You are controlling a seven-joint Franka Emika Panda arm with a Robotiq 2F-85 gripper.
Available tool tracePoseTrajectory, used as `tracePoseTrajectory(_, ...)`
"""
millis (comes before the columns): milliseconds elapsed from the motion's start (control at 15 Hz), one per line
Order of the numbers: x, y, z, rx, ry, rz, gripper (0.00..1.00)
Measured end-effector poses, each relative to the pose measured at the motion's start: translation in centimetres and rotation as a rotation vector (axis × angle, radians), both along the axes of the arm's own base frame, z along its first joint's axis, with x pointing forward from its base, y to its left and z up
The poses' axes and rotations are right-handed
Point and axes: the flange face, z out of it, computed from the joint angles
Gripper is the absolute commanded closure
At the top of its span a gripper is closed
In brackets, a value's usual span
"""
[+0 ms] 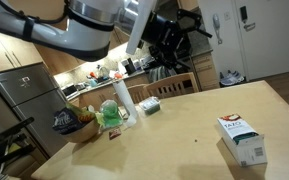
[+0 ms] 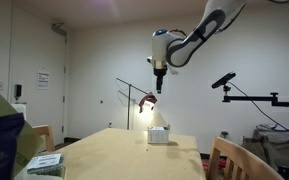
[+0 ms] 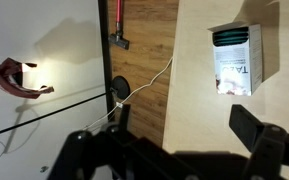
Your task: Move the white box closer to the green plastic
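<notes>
1. Gripper [image 2: 158,88]: jaws stand wide apart and hold nothing. It hangs high above the table [image 1: 184,120].
2. White box [image 1: 241,140]: lies flat near the table's near right edge in an exterior view, well clear of the gripper.
3. Green plastic [image 1: 111,118]: sits at the far left of the table, well apart from the white box and just beside a white cylinder [image 1: 122,98].

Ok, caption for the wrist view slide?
Open end effector hovers above the wooden table; white box below, not gripped.
</notes>
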Motion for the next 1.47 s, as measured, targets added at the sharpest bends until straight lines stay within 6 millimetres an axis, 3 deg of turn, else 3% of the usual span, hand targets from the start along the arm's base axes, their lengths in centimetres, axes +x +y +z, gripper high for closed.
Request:
tracePoseTrajectory(267,1.2,-2.6,-3.3,0.101,0.045,-0.006,0.0)
tracePoseTrajectory(600,2.7,-3.8,-6.1,0.223,0.103,-0.01,0.0)
tracePoseTrajectory(933,3.1,-3.5,-6.3,0.228,0.118,0.011,0.0)
tracePoseTrajectory(1267,3.9,-1.0,-7.6,0.368,0.211,0.256,0.0)
tracePoseTrajectory(1467,4.3,-1.9,-9.1,0.465,0.282,0.389,0.0)
